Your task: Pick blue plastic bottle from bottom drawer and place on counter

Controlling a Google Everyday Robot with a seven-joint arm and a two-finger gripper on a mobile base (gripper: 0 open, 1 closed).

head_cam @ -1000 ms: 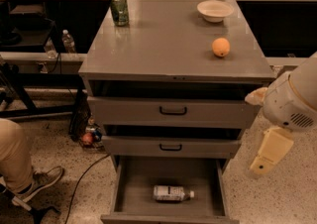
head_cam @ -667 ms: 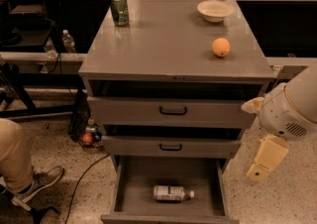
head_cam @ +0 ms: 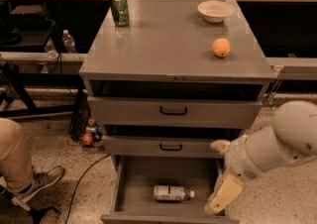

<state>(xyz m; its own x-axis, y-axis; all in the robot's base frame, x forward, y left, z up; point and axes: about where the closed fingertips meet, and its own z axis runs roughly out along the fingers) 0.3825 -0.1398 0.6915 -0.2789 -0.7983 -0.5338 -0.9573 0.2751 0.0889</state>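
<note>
The blue plastic bottle lies on its side in the open bottom drawer, cap pointing right, white label with dark print. The gripper hangs from the white arm at the drawer's right front corner, just right of the bottle's cap and apart from it. The counter is the grey top of the cabinet, above the two shallower drawers with black handles.
On the counter stand a green can at the back left, a white bowl at the back right and an orange on the right. A seated person's leg and shoe are at the left. Clear water bottles stand behind.
The arm and gripper have moved down and left, from beside the cabinet to the right front corner of the bottom drawer. The bottle has not moved.
</note>
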